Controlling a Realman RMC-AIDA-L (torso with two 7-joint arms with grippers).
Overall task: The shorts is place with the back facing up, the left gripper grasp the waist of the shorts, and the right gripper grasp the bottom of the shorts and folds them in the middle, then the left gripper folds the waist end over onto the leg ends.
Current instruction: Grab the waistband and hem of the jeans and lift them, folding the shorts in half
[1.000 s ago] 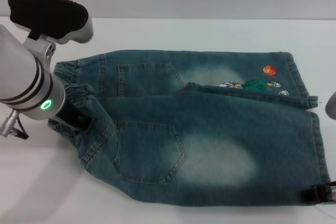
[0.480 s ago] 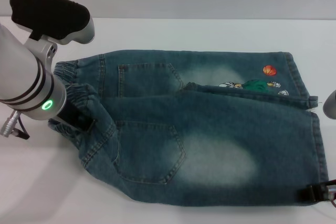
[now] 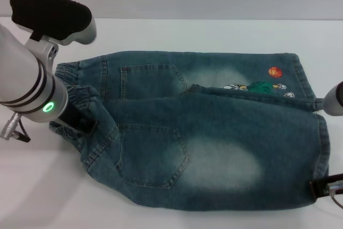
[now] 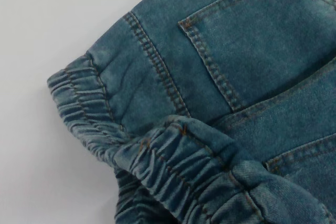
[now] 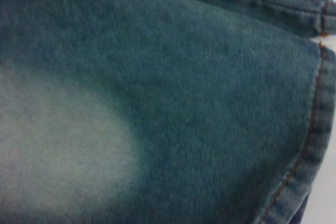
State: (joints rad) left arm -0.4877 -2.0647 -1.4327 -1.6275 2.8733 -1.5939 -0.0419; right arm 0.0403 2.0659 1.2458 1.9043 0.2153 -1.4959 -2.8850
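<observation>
The blue denim shorts (image 3: 203,132) lie back up on the white table (image 3: 177,36), both back pockets showing. The gathered waist (image 3: 80,97) is on the left and the leg ends (image 3: 323,143) are on the right. My left gripper (image 3: 79,123) is shut on the near part of the waist, which bunches up around it. The left wrist view shows the ruffled waist (image 4: 105,124) raised in a fold. My right gripper (image 3: 324,189) is closing on the near leg's hem corner. The right wrist view shows denim and the stitched hem (image 5: 310,145). The far leg carries the orange ball embroidery (image 3: 275,72).
The near leg overlaps the far leg along the middle seam. Bare white table surrounds the shorts. The bulky left arm (image 3: 27,84) hangs over the table's left side. A grey part of the right arm (image 3: 335,100) shows at the right edge.
The right gripper has shifted slightly along the near leg's hem corner and the grey right arm part has come further into view. The left gripper and waist have stayed still.
</observation>
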